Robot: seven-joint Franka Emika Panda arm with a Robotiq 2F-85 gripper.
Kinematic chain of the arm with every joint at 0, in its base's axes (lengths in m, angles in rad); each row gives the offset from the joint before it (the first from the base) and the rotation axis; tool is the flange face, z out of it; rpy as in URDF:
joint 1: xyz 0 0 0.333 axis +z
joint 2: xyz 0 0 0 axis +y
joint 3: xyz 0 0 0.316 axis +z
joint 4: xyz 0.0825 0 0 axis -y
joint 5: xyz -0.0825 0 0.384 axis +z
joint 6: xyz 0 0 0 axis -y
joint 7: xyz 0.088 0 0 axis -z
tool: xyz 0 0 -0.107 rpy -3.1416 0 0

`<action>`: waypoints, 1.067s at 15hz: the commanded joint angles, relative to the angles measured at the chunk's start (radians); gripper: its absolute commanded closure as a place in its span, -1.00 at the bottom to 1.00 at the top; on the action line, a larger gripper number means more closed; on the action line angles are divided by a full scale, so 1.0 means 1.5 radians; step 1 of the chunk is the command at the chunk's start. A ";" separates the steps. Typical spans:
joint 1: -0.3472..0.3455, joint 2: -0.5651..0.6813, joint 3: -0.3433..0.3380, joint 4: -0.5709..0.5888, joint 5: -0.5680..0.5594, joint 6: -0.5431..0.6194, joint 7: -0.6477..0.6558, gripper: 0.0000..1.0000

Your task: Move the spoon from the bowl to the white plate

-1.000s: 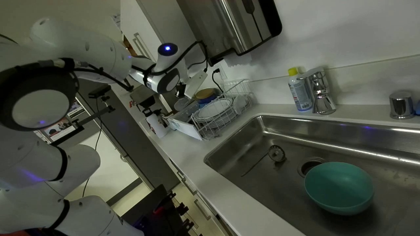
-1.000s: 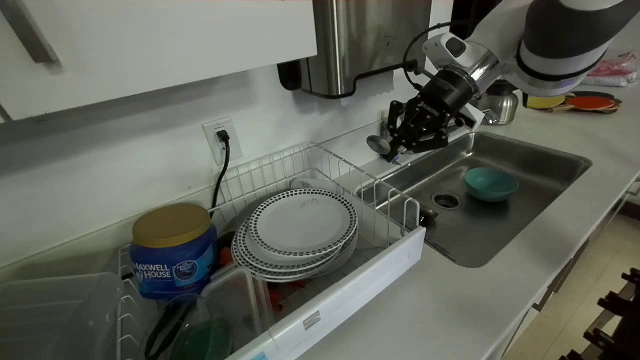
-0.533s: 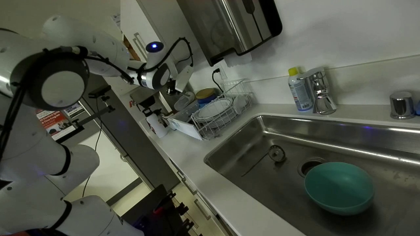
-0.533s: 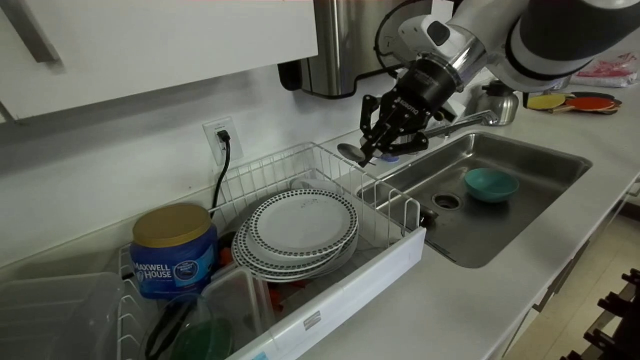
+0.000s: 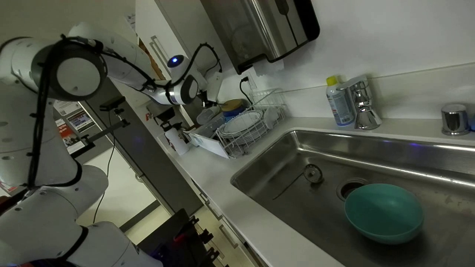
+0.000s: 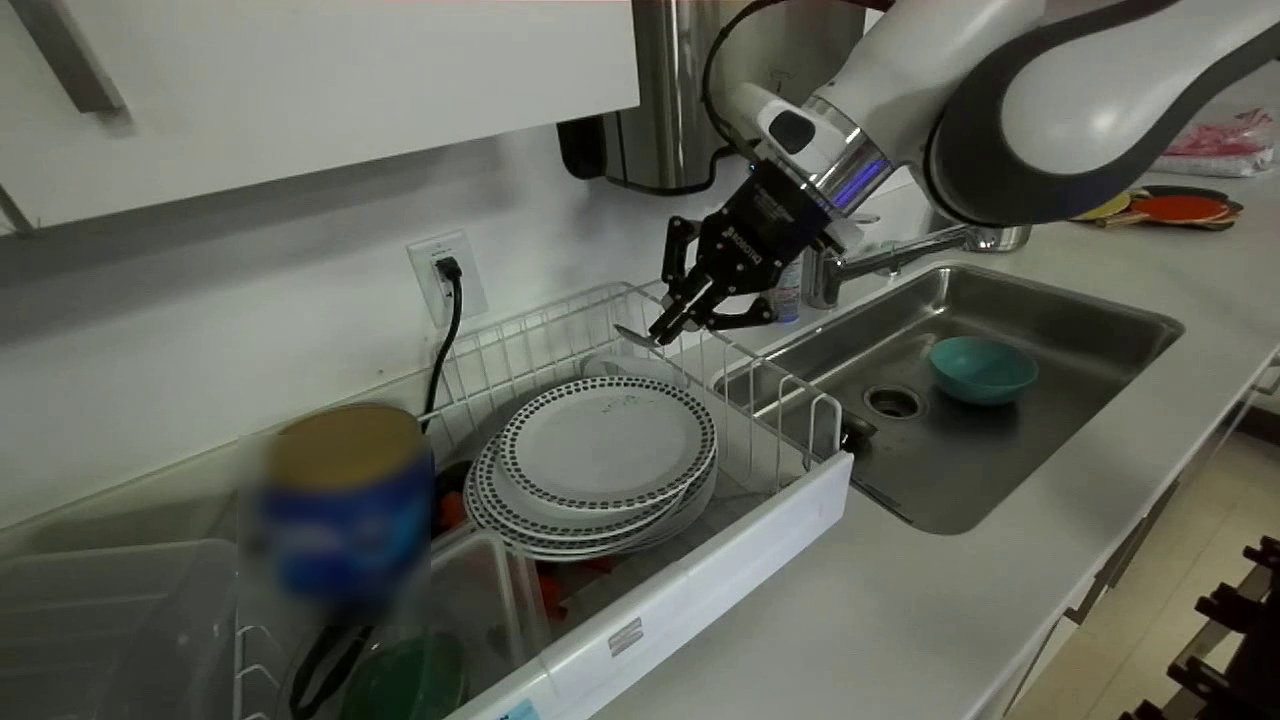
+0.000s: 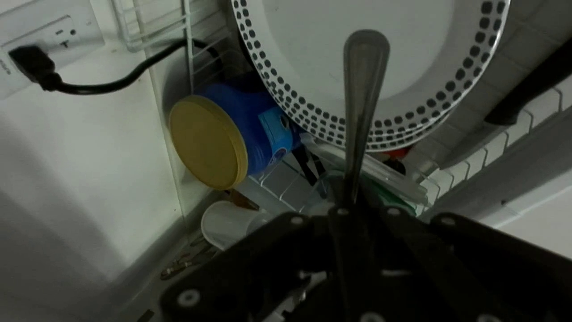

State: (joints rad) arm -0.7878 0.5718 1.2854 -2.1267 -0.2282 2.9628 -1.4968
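The slim grey metal spoon (image 7: pixel 365 80) is clamped in my gripper (image 7: pixel 356 201) in the wrist view, its handle sticking out beyond the fingertips. In an exterior view the spoon's end (image 6: pixel 636 337) shows just past my gripper (image 6: pixel 664 328), which hangs above the back right part of the dish rack. The white plate (image 6: pixel 607 440) with a dark dotted rim tops a stack in the rack, below and in front of the gripper. It also shows in the wrist view (image 7: pixel 415 49) behind the spoon. The teal bowl (image 5: pixel 384 211) sits in the sink, far from the gripper.
The white wire dish rack (image 6: pixel 740 540) has raised sides around the plates. A blue canister with a gold lid (image 6: pixel 345 500) and clear containers (image 6: pixel 110 620) stand beside the stack. The steel sink (image 6: pixel 960 490) holds a ladle (image 5: pixel 313 173). A wall dispenser (image 5: pixel 259 29) hangs above.
The arm has moved from near the sink's corner toward the dish rack, carrying the spoon. The spoon now looks edge-on. The bowl and plates have not moved.
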 commanded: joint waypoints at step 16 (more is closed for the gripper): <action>0.505 0.052 -0.459 0.238 0.033 -0.104 -0.013 0.96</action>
State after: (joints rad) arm -0.0836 0.6139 0.6318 -1.8487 -0.2097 2.8709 -1.4883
